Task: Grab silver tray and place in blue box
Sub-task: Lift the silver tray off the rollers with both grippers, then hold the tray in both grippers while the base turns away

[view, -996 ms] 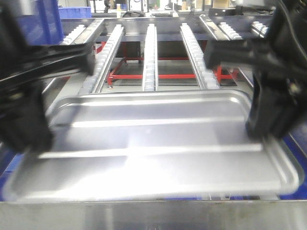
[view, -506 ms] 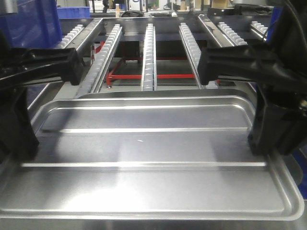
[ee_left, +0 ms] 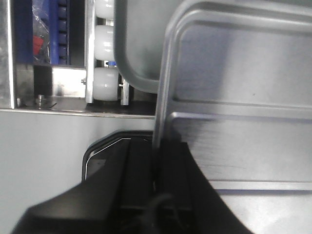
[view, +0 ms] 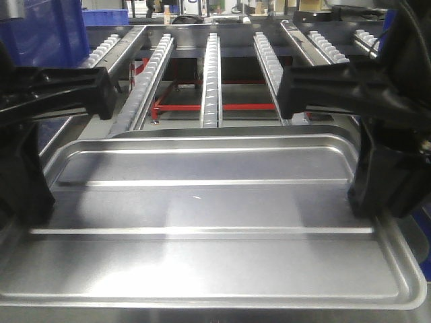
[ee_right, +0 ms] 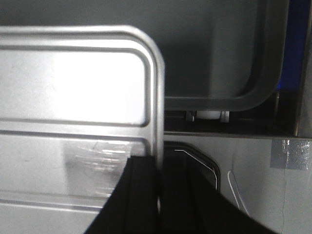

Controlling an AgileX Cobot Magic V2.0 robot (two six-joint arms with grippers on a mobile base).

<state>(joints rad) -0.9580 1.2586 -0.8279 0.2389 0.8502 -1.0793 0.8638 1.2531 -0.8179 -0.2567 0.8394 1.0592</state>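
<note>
The silver tray (view: 202, 208) fills the front view, level, with two long ridges along its floor. My left gripper (view: 27, 195) is shut on its left rim, and the left wrist view shows the rim pinched between the black fingers (ee_left: 158, 146). My right gripper (view: 377, 195) is shut on the right rim, which the right wrist view shows running between the fingers (ee_right: 158, 163). Only a sliver of the rack's blue shows past the tray's right edge; another tray and rollers lie under the held tray.
A larger plain silver tray (ee_left: 139, 53) (ee_right: 219, 73) lies just beyond the held one. Behind it run roller conveyor rails (view: 211, 74) over a red frame (view: 202, 106). A blue crate (view: 40, 33) stands at the back left. A grey metal surface (ee_left: 44, 146) lies under the grippers.
Earlier the tray came nearer to the camera and levelled out, covering most of the blue below. Over the last half second almost nothing moved.
</note>
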